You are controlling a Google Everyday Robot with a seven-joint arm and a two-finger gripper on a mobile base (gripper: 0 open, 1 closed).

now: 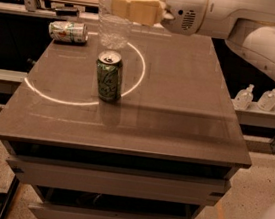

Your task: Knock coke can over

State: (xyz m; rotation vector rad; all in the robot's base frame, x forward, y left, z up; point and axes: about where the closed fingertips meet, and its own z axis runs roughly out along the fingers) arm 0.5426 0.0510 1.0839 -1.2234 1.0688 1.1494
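Note:
My gripper (124, 7) hangs over the back of the table, its tan fingers (143, 10) shut on a clear plastic water bottle (112, 30) that stands upright in its hold. Just in front of the bottle, a green can (109, 75) stands upright inside a ring of light on the tabletop. At the back left corner a silvery can (67, 30) lies on its side. I cannot tell which of the two is the coke can; no red can shows.
The grey table (177, 116) has drawers below its front edge. Two small white bottles (256, 97) stand on a ledge to the right. The white arm (241, 14) crosses the top right. A cluttered bench lies behind the table.

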